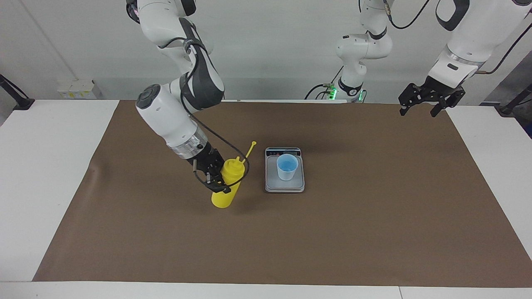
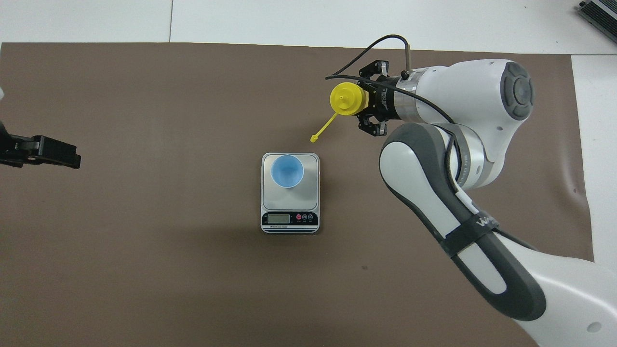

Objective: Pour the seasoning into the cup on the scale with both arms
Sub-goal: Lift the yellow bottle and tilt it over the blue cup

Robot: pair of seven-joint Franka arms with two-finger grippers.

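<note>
My right gripper [image 1: 221, 181] is shut on the seasoning [image 1: 226, 189], a yellow squeeze bottle. It holds the bottle tilted, well above the mat, beside the scale [image 1: 284, 187] toward the right arm's end. The nozzle leans toward the scale and the cap strap [image 1: 250, 148] sticks out that way. From overhead the seasoning [image 2: 346, 98] shows its domed top, with the right gripper [image 2: 364, 105] around it. The light-blue cup [image 1: 287, 166] stands upright on the scale [image 2: 289, 198], and the cup [image 2: 287, 171] looks empty. My left gripper [image 1: 418, 112] hangs open over the mat's edge at the left arm's end, also seen as the left gripper [image 2: 72, 159].
A brown mat [image 1: 332, 232] covers most of the white table [image 1: 37, 174]. The scale's dark display strip [image 2: 289, 218] faces the robots. A small white box [image 1: 77, 88] sits by the wall at the right arm's end.
</note>
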